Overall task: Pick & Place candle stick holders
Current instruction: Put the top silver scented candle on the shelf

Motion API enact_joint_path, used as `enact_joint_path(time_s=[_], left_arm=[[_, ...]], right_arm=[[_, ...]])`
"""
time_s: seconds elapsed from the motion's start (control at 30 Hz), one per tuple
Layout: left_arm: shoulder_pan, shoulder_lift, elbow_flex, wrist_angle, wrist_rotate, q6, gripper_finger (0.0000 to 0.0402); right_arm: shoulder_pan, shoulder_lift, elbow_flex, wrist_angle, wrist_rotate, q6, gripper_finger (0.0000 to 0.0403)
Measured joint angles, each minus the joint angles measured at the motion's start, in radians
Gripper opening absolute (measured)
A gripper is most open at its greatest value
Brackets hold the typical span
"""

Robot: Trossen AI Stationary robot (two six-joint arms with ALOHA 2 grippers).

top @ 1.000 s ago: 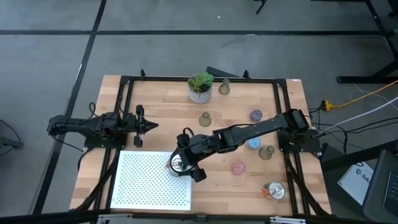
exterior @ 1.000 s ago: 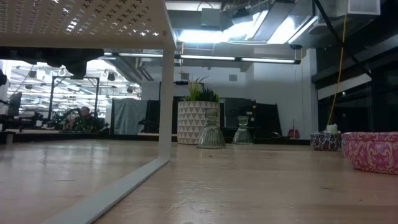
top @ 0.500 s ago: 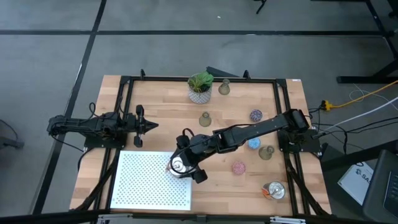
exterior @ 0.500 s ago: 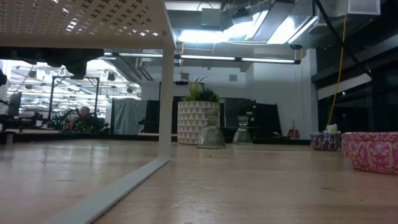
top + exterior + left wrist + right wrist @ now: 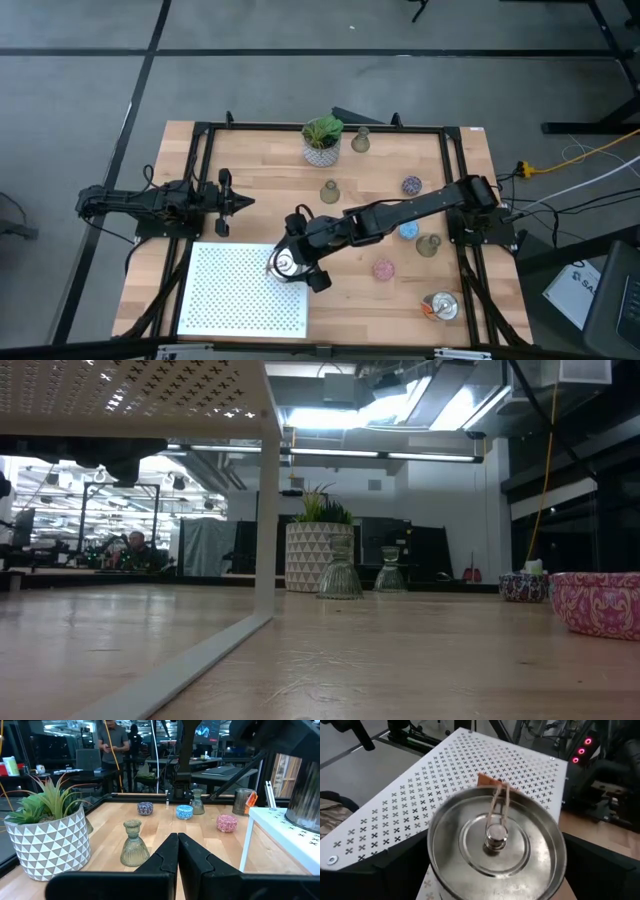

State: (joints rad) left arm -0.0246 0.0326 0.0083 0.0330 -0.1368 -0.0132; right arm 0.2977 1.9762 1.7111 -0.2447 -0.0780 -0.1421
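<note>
Right tool (image 5: 291, 264) spread wide around silver holder (image 5: 287, 265) at white perforated tray (image 5: 230, 300) corner; lifting off-centre risks tipping it; left tool (image 5: 240, 203) shut, idle

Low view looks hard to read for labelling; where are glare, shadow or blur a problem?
Low view: ceiling lights glare, pink holder blurred at the edge. Right wrist view: silver holder sharp, its rim reflecting light. High view: evenly lit, soft shadows.
</note>
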Motion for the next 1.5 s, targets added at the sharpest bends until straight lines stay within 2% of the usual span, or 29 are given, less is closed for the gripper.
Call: enact_joint_path(time_s=[0.3, 0.67, 1.03, 1.27, 1.5], left_arm=[[0.0, 0.0, 0.0, 0.0, 0.0, 0.0, 0.0004], [0.0, 0.0, 0.0, 0.0, 0.0, 0.0, 0.0004], [0.0, 0.0, 0.0, 0.0, 0.0, 0.0, 0.0004], [0.0, 0.0, 0.0, 0.0, 0.0, 0.0, 0.0004], [0.0, 0.0, 0.0, 0.0, 0.0, 0.0, 0.0004]], right_arm=[[0.0, -0.006, 0.0, -0.005, 0.001, 0.022, 0.04], [0.0, -0.082, 0.0, -0.032, 0.033, 0.03, 0.04], [0.003, -0.204, 0.0, -0.274, 0.075, 0.028, 0.04], [0.003, -0.214, 0.0, -0.4, 0.078, -0.142, 0.04], [0.013, -0.213, -0.042, -0.475, 0.136, -0.075, 0.04]])
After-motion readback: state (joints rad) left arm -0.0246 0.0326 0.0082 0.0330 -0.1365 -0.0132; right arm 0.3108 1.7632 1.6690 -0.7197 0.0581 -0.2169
